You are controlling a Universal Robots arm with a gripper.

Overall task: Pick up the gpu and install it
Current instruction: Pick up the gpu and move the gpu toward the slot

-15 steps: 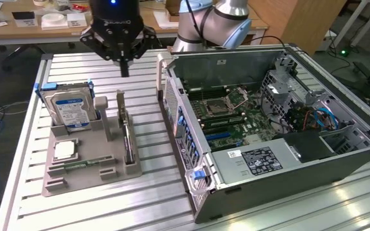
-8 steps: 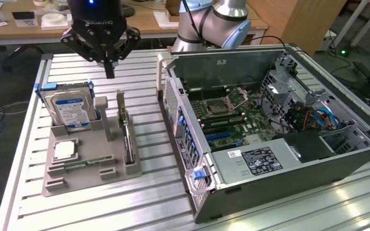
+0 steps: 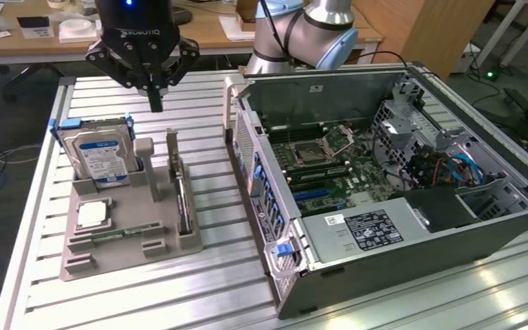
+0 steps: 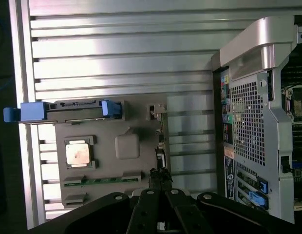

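**gpu (image 3: 181,199) parked in the tray (image 3: 122,258), gripper (image 3: 157,103) empty**

So the gripper hangs up above the far end of the tray, jaws pressed together with nothing between them, not touching anything. The gpu stands on edge in a slot along the tray's side toward the exterior view's right, grey bracket at the far end. The hard drive (image 3: 104,155) stands upright on the tray's other side. The open case (image 3: 328,89) sits on the table (image 3: 154,295) just beside the tray, on the exterior view's right.

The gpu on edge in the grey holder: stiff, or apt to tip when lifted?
The gpu looks like a thin rigid board, so probably stiff yet fragile. It stands on its narrow edge in the holder slot, so it likely tips once freed.
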